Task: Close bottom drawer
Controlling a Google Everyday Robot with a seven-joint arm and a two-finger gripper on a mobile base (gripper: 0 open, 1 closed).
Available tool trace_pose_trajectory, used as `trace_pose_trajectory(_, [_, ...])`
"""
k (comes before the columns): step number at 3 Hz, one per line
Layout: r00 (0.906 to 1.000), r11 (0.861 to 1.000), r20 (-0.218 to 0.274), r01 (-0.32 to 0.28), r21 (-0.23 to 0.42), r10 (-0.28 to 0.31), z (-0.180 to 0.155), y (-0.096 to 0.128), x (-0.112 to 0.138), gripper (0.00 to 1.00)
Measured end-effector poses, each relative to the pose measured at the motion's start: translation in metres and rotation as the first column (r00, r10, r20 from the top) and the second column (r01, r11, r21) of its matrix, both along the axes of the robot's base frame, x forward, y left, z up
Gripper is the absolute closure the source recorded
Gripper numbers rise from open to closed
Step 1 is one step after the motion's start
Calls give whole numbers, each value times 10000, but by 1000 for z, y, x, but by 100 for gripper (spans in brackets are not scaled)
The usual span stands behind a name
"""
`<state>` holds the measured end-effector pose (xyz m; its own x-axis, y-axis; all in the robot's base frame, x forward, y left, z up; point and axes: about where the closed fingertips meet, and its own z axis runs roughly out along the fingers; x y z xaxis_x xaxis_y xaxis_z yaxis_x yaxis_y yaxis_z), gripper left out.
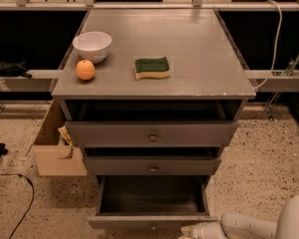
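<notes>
One of three in the cabinet (189, 44), the bottom drawer (139, 221) sits lowest, pulled far out, grey interior showing. The gripper (192, 231) is at its front right corner; I cannot tell its grip.

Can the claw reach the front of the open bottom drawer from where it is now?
Probably yes: the claw sits right beside the pulled-out front of the bottom drawer, and nothing visible lies between them.
</notes>
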<state>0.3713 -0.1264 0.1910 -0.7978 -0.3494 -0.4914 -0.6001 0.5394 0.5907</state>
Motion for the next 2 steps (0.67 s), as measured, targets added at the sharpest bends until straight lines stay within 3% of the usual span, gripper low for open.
trace_pose_trajectory(2, [10000,10000,-1,-1,1,1,0,0,0,65])
